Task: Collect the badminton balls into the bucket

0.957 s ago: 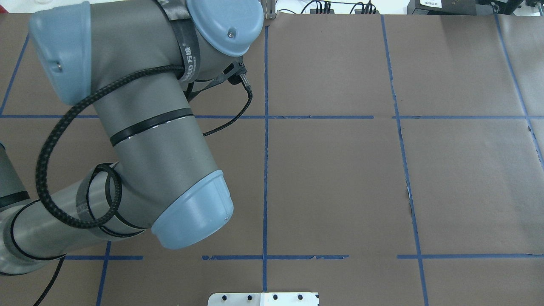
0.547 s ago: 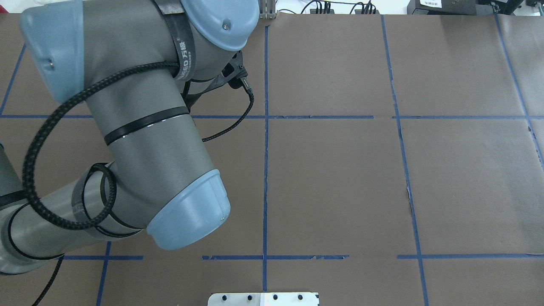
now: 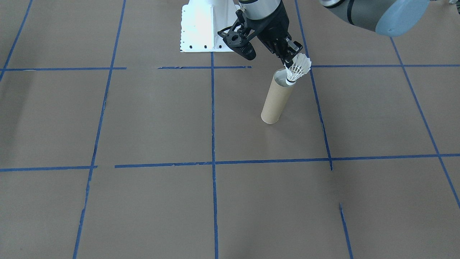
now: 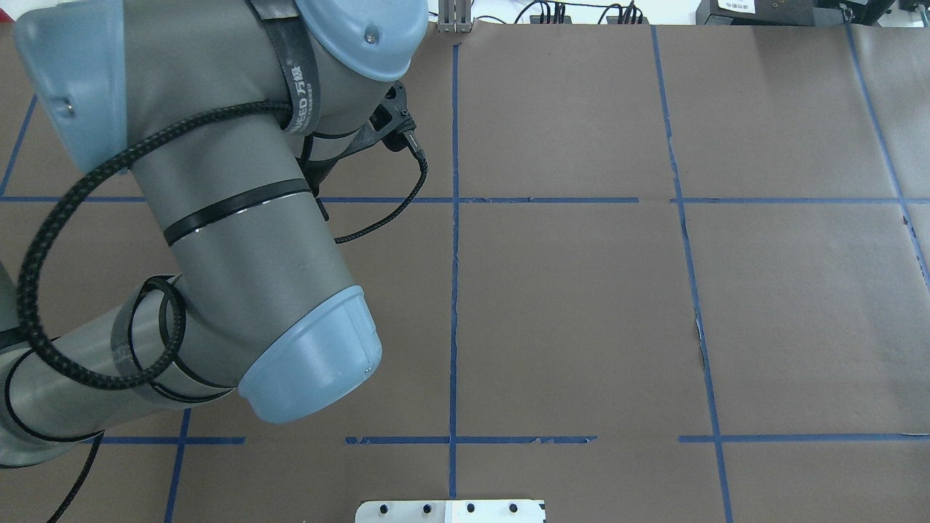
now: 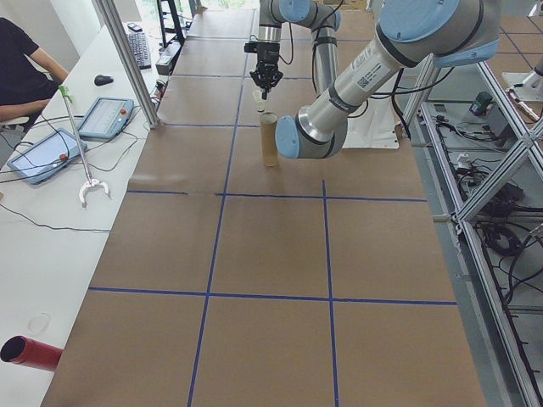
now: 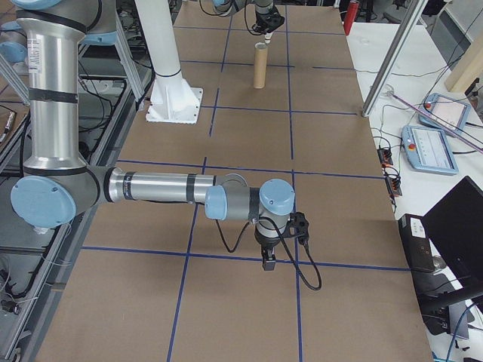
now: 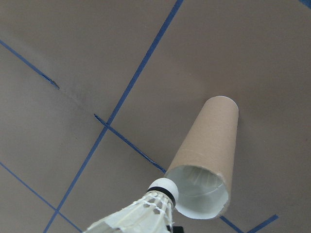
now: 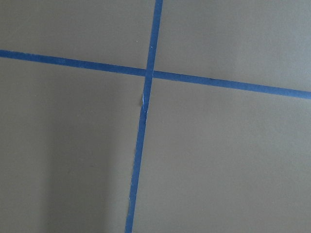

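Left gripper pinches the feather skirt of the shuttlecock, holding it tilted with its white cork tip at the rim of the cardboard tube, just over the open mouth. That tube stands upright on the brown table, near the white robot base. Writing on the strap around the left arm is only partly legible, ending in "EED" and followed by Chinese characters. Right gripper points down over a blue tape line well away from the tube; whether its fingers are apart or together cannot be told.
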